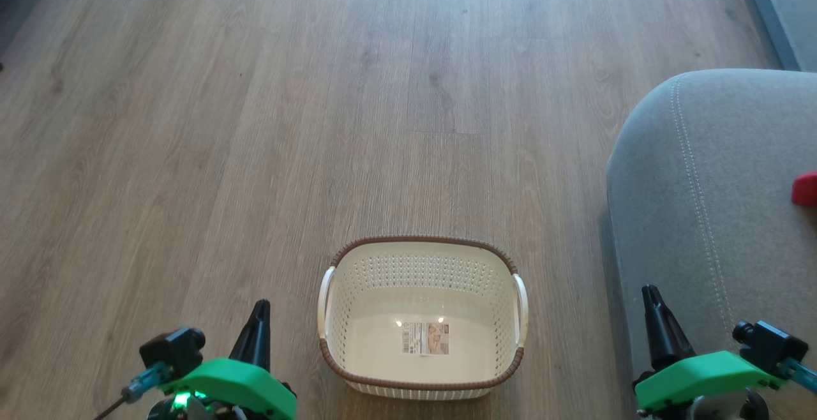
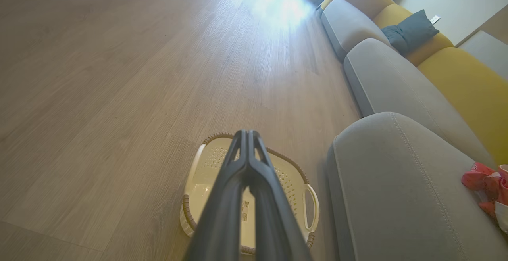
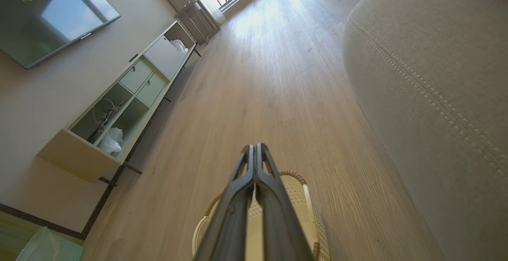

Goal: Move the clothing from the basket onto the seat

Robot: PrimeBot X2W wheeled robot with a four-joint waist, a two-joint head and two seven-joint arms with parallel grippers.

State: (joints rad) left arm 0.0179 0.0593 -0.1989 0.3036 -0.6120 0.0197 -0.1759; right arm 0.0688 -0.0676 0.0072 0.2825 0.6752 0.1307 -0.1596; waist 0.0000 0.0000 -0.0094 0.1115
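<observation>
The cream basket is sitting on the wood floor, a strip of floor separating it from the rounded edge of the grey seat, where red clothing is lying, while the left gripper and right gripper are hovering either side, jaws pressed together, broad floor stretching ahead.

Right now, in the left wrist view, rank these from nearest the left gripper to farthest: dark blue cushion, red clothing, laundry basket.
1. The laundry basket, on the floor just below the left gripper.
2. The red clothing, off to the right on the grey sofa seat.
3. The dark blue cushion, much farther along the sofa, upper right.
</observation>
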